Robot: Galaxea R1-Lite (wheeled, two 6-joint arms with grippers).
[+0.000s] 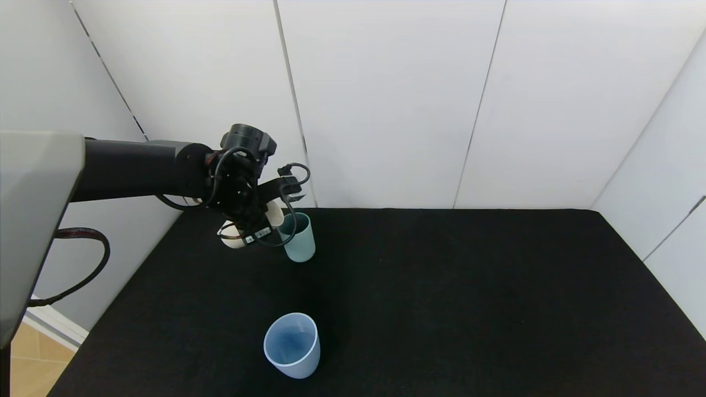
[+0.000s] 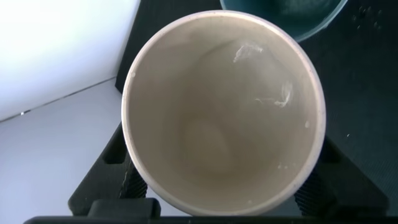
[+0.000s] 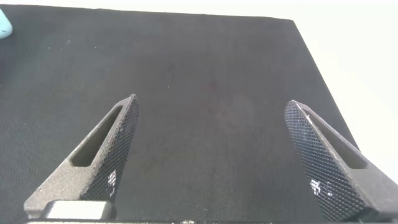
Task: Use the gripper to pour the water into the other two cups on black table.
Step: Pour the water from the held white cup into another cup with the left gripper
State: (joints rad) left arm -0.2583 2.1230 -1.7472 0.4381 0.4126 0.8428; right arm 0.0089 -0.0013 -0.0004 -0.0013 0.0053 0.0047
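Observation:
My left gripper (image 1: 251,220) is shut on the beige tumbler (image 1: 234,242) and holds it tipped on its side at the back left of the black table (image 1: 441,286). The tumbler's mouth leans over the rim of the slim teal-green cup (image 1: 298,238). In the left wrist view the gripper (image 2: 222,183) clasps the beige tumbler (image 2: 211,137). Small glints of water (image 2: 277,99) lie near its lower lip, next to the teal-green cup's rim (image 2: 283,15). The light blue cup (image 1: 292,344) stands upright near the front. My right gripper (image 3: 211,162) is open and empty above bare table.
White wall panels (image 1: 386,99) frame the table at the back and on both sides. The table's left edge (image 1: 110,309) drops to a wooden floor. A sliver of light blue (image 3: 4,22) shows at the corner of the right wrist view.

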